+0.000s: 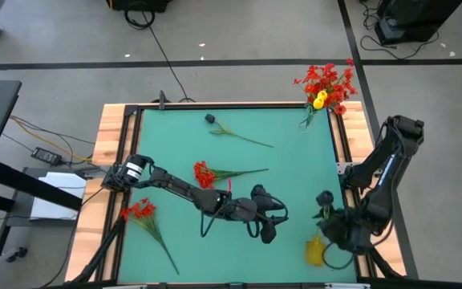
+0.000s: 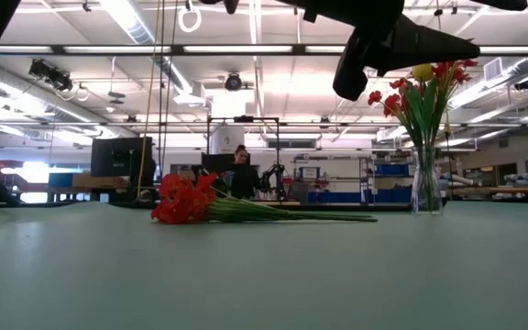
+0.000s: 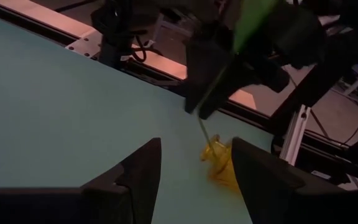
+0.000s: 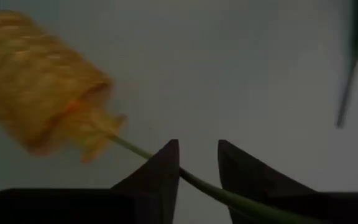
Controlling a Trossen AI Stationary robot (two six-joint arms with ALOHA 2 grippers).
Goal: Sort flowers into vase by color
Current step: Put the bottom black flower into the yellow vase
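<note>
Right end effector (image 1: 325,233) sits near the front right corner of the bench, its two fingers (image 4: 160,171) close together on either side of the thin green stem of a flower (image 1: 315,250). The right wrist view shows the stem running through the narrow gap between the fingers, with a yellow vase just beyond the fingertips over the green surface. From above, the vase is near the bench's front edge, just below this end effector.

Left end effector (image 1: 268,226) reaches across the middle of the bench toward the right one; its fingers (image 3: 135,180) stand apart with nothing between them, and the yellow vase shows beyond the gap in its wrist view.

A red flower (image 1: 204,173) lies on the bench (image 1: 175,136) near the centre, its stem pointing right, partly under the left arm. Another red flower (image 1: 139,211) lies near the front left corner, stem angled toward the front edge. A dark-headed flower (image 1: 212,120) lies toward the back, its stem running to the right.

At the back right corner stands a clear glass vase (image 1: 306,120) holding a bunch of red blooms (image 1: 327,80) with two yellow blooms (image 1: 320,99) among them.

In the low view a person (image 2: 241,172) shows far off in the room behind the bench.
</note>
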